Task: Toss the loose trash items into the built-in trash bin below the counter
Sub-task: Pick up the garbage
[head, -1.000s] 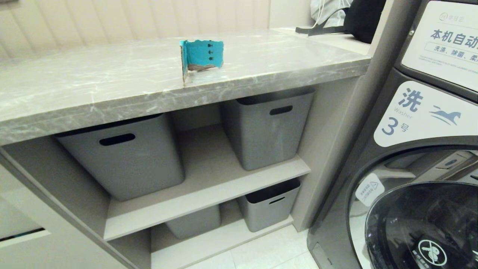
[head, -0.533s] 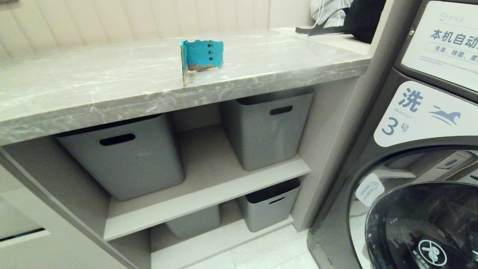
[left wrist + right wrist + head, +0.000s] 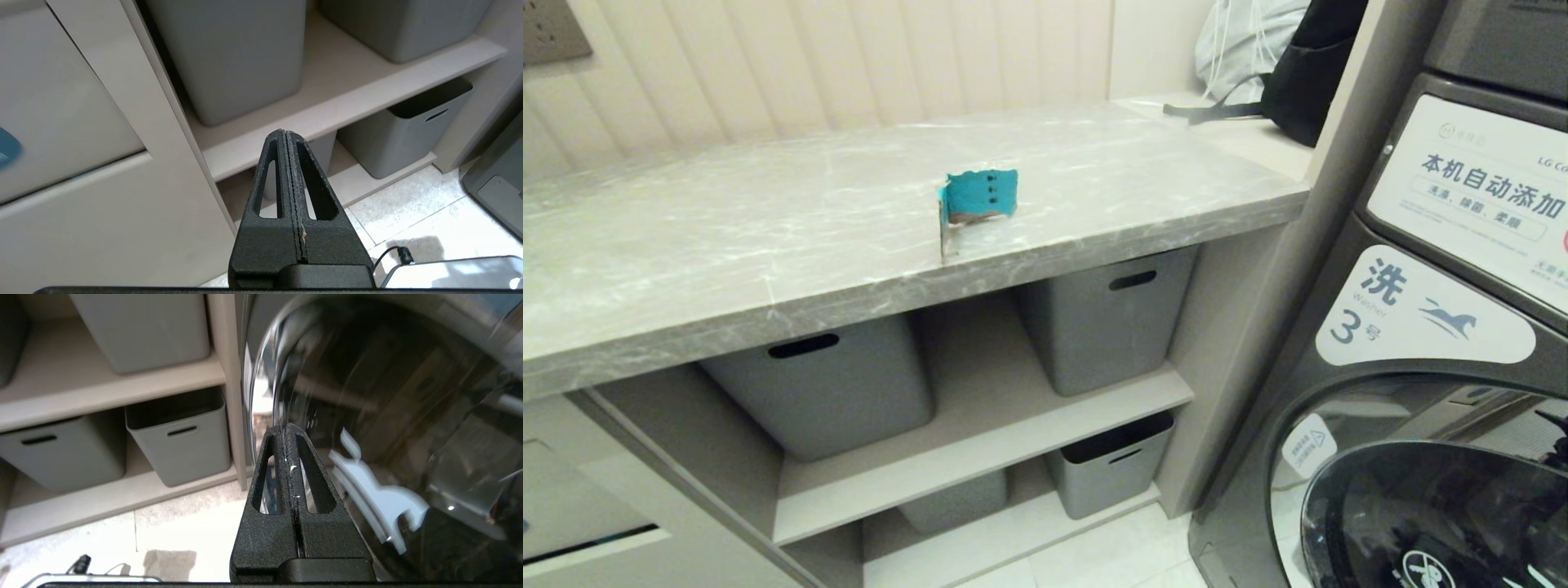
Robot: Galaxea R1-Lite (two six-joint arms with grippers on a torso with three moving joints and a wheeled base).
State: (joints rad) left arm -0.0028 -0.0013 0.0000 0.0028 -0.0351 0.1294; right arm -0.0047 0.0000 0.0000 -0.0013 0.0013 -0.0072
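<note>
Both claws are pressed shut and hold nothing. The left claw (image 3: 291,136) hangs low before the shelf of grey bins (image 3: 229,57), just beside the trash bin (image 3: 61,94); the right claw (image 3: 287,430) faces the washer door (image 3: 388,416). Well above them, a teal cardboard scrap (image 3: 974,200) stands on the counter (image 3: 768,245) near its front edge.

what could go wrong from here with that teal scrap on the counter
The teal cardboard scrap stands folded right at the counter's front edge, so a clumsy approach may knock it off. Both the left gripper and right gripper are shut and low by the shelves, so neither is ready to grasp.
</note>
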